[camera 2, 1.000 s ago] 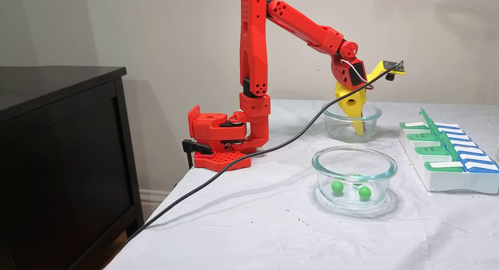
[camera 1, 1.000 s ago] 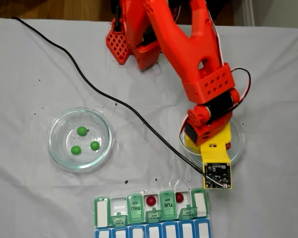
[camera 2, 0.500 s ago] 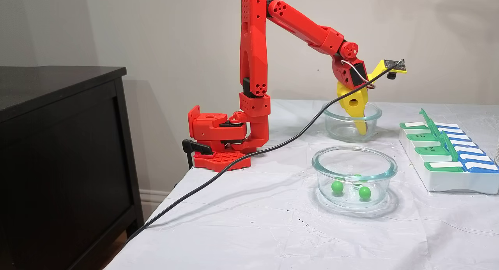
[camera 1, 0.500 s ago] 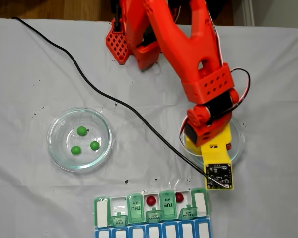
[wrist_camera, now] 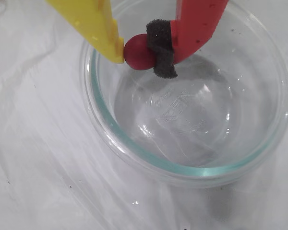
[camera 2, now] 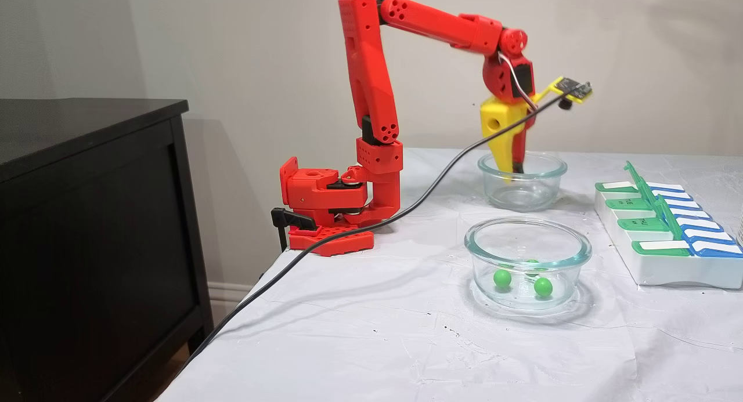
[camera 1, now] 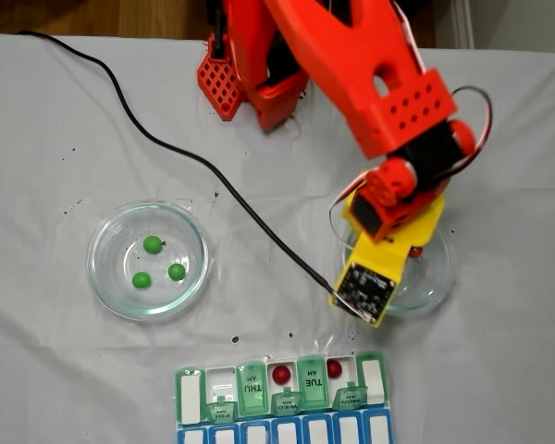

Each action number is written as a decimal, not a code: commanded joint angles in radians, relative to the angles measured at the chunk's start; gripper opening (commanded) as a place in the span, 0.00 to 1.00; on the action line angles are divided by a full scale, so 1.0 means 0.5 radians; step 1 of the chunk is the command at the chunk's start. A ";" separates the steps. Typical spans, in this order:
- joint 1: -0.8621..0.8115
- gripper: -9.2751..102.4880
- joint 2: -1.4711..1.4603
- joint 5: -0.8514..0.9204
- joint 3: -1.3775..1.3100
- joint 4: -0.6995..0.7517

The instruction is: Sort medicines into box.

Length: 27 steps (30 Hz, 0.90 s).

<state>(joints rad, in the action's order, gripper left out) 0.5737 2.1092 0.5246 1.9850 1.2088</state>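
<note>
Your hand (wrist_camera: 137, 50) is clamped on a red pill (wrist_camera: 138, 51), pinched btwn the yellow finger (wrist_camera: 93, 24) & the foam pad on the red one, above the clear dish (wrist_camera: 105, 139). In the side fixed view the tips sit at that dish's rim. Two red pills (camera 1: 281, 374) lie in open slots of the box (camera 1: 191, 396). Three green pills (camera 1: 153, 244) sit in the other dish (camera 1: 102, 277) on the worktop (camera 1: 55, 370), well apart.

Even bright indoor light; soft shadows; wrist view slightly blurred.
</note>
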 commanded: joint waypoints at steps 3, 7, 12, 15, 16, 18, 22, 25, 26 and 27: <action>-0.202 0.08 0.319 -0.273 -0.485 0.209; -0.460 0.08 0.322 -0.298 -0.568 0.067; -0.853 0.08 0.224 -0.071 -0.699 -0.021; -1.034 0.08 0.184 0.012 -0.650 -0.147; -1.071 0.08 0.181 0.025 -0.620 -0.175; -1.147 0.08 0.166 0.067 -0.574 -0.184; -1.301 0.08 0.092 0.150 -0.552 -0.178; -1.381 0.08 -0.037 0.224 -0.558 -0.224; -1.396 0.08 -0.095 0.249 -0.565 -0.239; -1.408 0.08 -0.150 0.264 -0.571 -0.255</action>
<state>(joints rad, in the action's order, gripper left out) -0.1043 2.0663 0.6243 1.7334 1.1137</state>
